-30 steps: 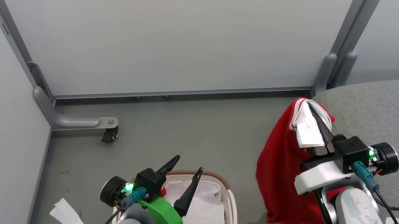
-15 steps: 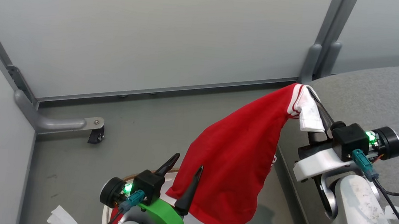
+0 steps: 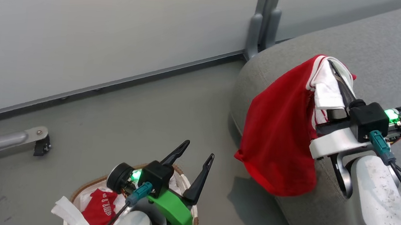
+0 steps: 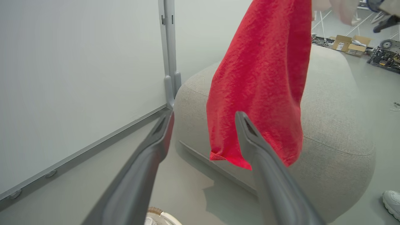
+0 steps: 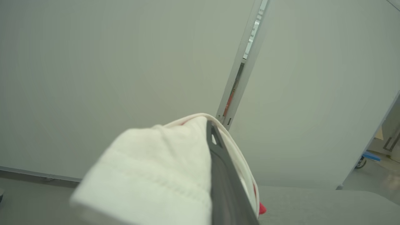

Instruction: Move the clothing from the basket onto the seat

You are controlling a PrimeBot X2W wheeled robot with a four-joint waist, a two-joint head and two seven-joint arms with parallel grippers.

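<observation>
Grey woven fabric covers the big rounded seat (image 3: 375, 52) at the right of the head view. A red garment (image 3: 279, 134) hangs in front of its near edge, above the grey floor (image 3: 148, 115), though whether the cloth touches the cushion cannot be told. The garment's white cuff (image 3: 325, 91) is clamped between the pressed-together fingers of the right pincer (image 3: 334, 68). At lower left the brown-rimmed basket (image 3: 86, 186) holds a second red garment (image 3: 97, 207) with white lettering, and the left pincer (image 3: 199, 149) hovers over the basket's far rim, fingers spread apart and holding nothing.
</observation>
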